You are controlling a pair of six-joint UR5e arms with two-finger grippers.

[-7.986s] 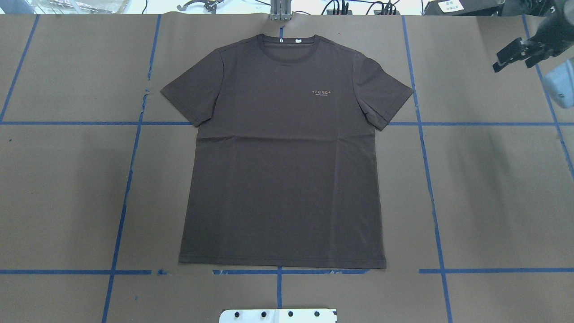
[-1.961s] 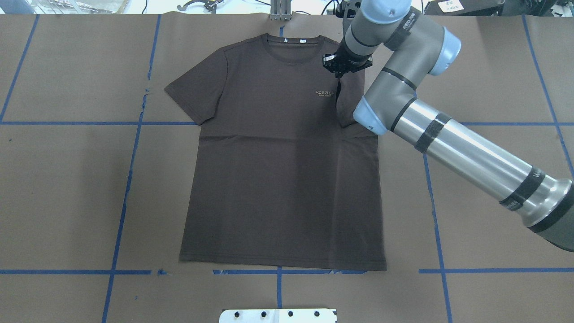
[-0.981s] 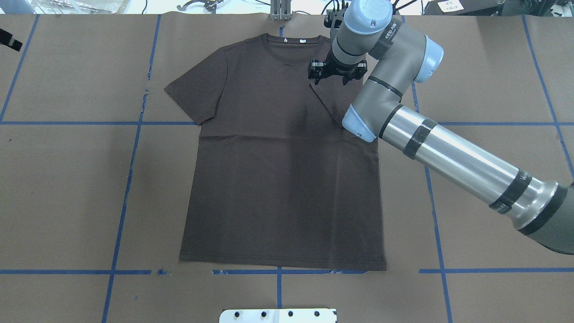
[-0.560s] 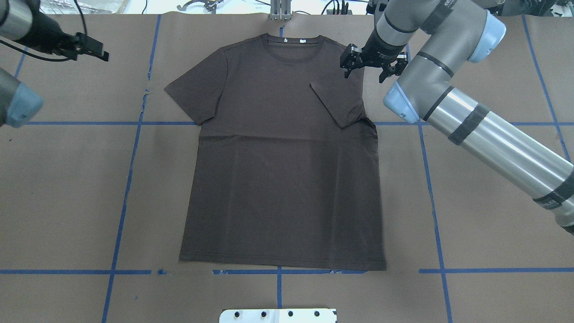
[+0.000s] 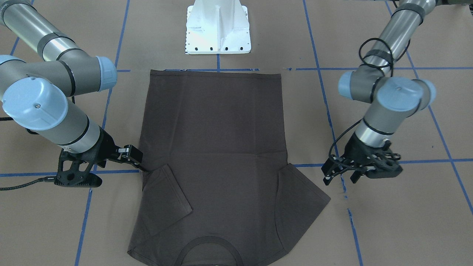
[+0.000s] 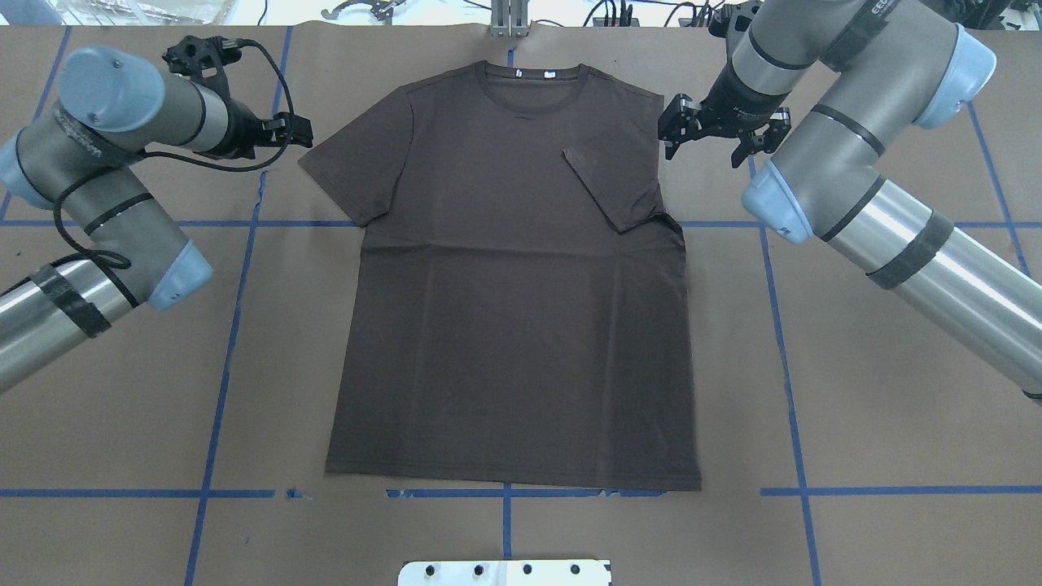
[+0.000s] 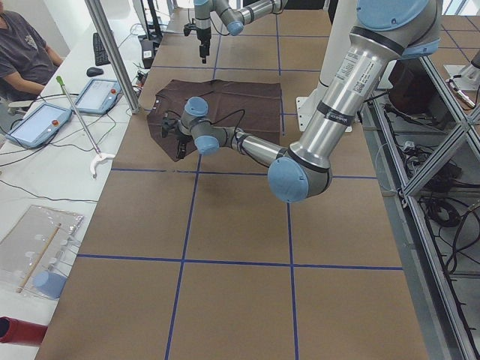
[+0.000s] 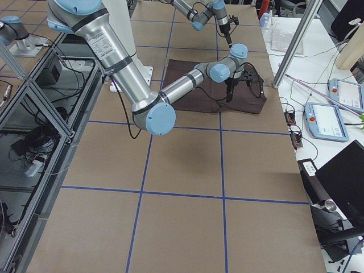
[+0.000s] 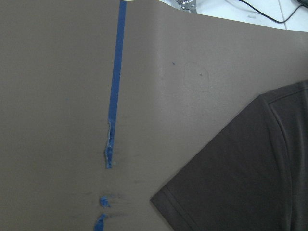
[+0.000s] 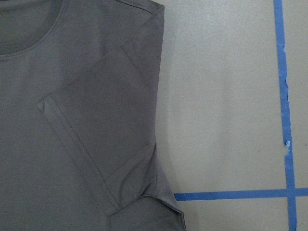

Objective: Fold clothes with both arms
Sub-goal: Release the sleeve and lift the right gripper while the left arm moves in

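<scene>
Plainly, the T-shirt (image 6: 513, 325) is seen lying flat on the paper-covered table (image 6: 895, 366), its right sleeve (image 6: 610, 183) laid in over the chest and its left sleeve (image 6: 350, 175) not yet folded. The right gripper (image 6: 710, 146) is held spread beside the shoulder, the left gripper (image 5: 340, 176) spread near the left sleeve. Soft, light knit is expected to drape and slide, so a pinch at the sleeve hem is advised.

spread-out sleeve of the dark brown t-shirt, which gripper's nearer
Left. The left gripper is just off the spread-out sleeve; the right gripper is across the T-shirt, beside the folded-in sleeve.
</scene>
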